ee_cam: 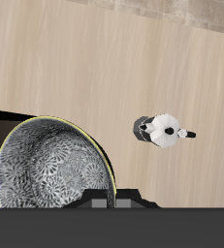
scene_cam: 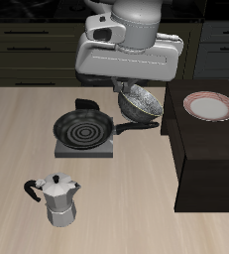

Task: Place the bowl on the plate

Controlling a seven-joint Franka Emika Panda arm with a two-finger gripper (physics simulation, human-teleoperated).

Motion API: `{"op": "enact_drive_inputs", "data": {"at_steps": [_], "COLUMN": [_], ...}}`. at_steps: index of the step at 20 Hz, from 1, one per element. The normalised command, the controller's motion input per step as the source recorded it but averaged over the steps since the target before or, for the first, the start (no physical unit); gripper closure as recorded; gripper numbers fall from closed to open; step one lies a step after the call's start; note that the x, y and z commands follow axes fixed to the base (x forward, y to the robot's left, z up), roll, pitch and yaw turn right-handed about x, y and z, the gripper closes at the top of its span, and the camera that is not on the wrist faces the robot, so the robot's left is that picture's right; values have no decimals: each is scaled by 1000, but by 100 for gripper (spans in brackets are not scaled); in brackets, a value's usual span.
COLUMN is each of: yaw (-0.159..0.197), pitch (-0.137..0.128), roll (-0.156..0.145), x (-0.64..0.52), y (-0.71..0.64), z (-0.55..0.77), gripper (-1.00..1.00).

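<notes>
**Bowl in transit toward the plate**

Bowl (scene_cam: pixel 139 102) is hanging tilted under the gripper (scene_cam: pixel 126 87), pinched at its rim, above the table between the frying pan (scene_cam: pixel 83 128) and the dark cabinet (scene_cam: pixel 207 149). We are carrying it toward the plate (scene_cam: pixel 209 106); we should level it and clear the cabinet edge before lowering.

Bowl (scene_cam: pixel 139 103) tilted, lifted above table; plate (scene_cam: pixel 209 106) flat on dark block.

Gripper (scene_cam: pixel 129 89) fingers visibly pinch the bowl's rim — grip clear.
</notes>
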Motion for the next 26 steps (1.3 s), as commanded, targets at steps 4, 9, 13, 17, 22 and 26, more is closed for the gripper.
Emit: {"op": "enact_drive_inputs", "data": {"at_steps": [4,9,13,17,22,26], "yaw": [5,-13,-6,5,16,21], "pitch": [-32,-3,-29,-11,4,10], "roll": [19,-6,-29,-14,29,62], "x": [-259,-178,-204,-191,-244,-238], "y": [-1,-9,-86,-80,48,238], "z": [231,95,197,94,-27,-130], "gripper": [100,100,100,100,100,100]}}
